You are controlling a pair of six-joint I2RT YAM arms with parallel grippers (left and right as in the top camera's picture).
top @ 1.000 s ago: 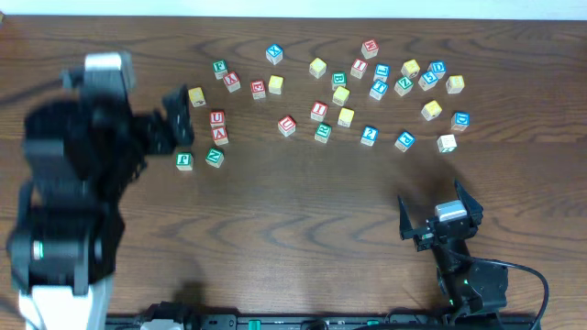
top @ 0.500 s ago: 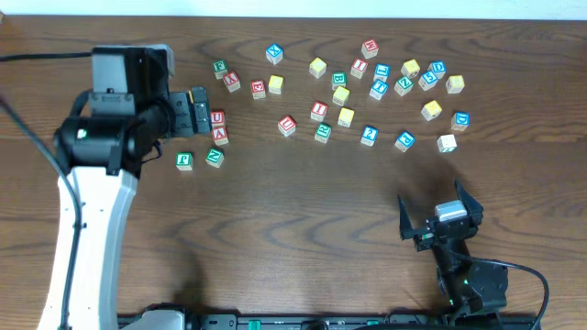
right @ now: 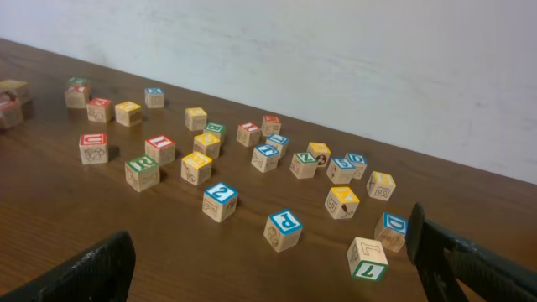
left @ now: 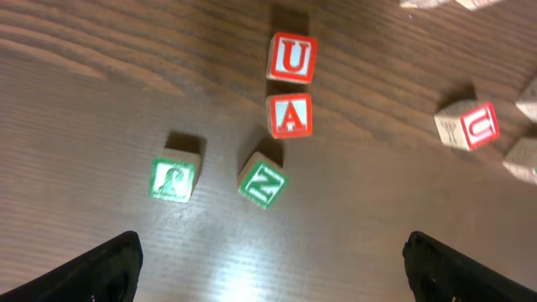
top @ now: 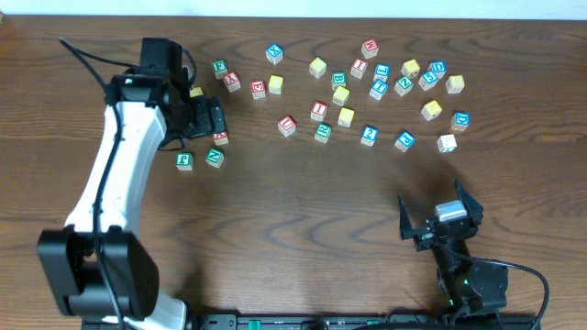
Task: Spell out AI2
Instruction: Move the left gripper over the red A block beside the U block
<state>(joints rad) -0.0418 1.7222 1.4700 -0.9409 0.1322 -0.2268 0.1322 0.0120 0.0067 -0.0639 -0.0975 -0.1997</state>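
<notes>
1. Near front edge of surface [top: 303,238]: right gripper [top: 433,206] spread, empty.
2. Mid-depth: 2 [top: 369,135] right of centre. A [left: 289,115] towards left edge, just beside U [left: 292,57]. Over them, left gripper [left: 281,268] spread, empty.
3. Further back: I [top: 318,110].
4. Judged light, rigid wood; pinch opposite flat side faces, clear of neighbours.

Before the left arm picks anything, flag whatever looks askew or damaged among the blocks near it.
Nothing looks damaged or spilled. The one oddity is the green N cube, which sits turned cornerwise, while the red A cube and red U cube next to it line up squarely in a neat column.
</notes>
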